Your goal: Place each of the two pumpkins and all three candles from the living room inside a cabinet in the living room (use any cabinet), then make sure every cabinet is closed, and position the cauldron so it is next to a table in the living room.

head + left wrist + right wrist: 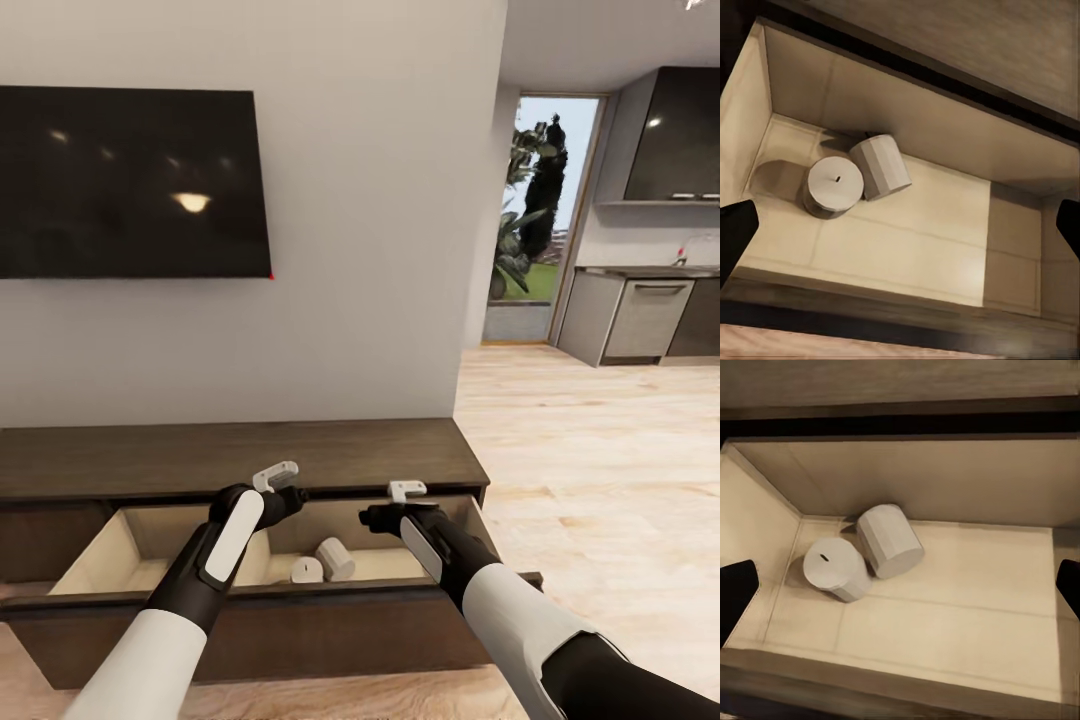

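Observation:
The long dark brown cabinet [230, 455] stands against the wall with one drawer [130, 560] pulled out, its inside pale wood. Two white candles rest on the drawer floor, touching. One stands upright [306, 570] [832, 185] [834, 568], the other lies on its side [336, 558] [881, 165] [890, 540]. My left gripper [287, 498] [900, 229] hovers open over the drawer, a little left of the candles. My right gripper [383, 516] [901, 589] hovers open just right of them. Neither holds anything. The pumpkins and the cauldron are out of view.
A dark TV [130, 180] hangs on the grey wall above the cabinet. The drawer's front panel [300, 630] juts toward me. Open wood floor [600, 470] runs right toward a kitchen [650, 310] and a glass door [535, 220].

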You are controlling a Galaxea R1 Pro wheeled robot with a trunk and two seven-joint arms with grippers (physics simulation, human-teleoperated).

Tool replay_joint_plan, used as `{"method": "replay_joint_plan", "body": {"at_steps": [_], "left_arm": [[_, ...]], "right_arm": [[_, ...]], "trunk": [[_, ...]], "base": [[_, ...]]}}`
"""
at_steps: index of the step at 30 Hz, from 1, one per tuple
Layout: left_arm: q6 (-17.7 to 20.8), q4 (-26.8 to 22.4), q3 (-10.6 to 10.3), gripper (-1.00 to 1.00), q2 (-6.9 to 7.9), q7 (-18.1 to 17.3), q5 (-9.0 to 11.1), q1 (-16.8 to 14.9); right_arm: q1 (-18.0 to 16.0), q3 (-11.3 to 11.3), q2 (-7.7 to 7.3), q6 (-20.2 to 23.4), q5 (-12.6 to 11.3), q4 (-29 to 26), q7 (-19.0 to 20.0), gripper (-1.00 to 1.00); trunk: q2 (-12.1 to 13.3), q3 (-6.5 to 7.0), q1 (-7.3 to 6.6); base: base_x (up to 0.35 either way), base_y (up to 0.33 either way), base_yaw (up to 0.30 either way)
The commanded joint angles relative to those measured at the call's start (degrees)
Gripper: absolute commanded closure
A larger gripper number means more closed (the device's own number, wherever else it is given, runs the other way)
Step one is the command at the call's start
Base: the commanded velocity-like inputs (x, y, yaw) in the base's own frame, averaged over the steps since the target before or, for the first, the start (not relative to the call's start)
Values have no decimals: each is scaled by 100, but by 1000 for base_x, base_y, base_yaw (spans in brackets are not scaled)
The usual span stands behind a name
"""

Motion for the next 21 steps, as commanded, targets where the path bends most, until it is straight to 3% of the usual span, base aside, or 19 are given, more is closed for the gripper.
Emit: {"method": "replay_joint_plan", "body": {"at_steps": [1,11,21], "left_arm": [[5,-7,-6,-100,2,58,60,-6],[5,-7,2,-100,2,58,60,-4],[5,-7,2,-100,2,58,60,-4]], "right_arm": [[-4,25,0,18,-53,-21,-43,-100],[-4,34,0,17,-57,-59,47,-100],[-4,32,-14,18,-61,-60,179,-100]], "trunk": [[39,12,-25],[440,192,-244],[841,371,-464]], "base": [[-65,18,0],[-11,3,0],[-151,36,0]]}}
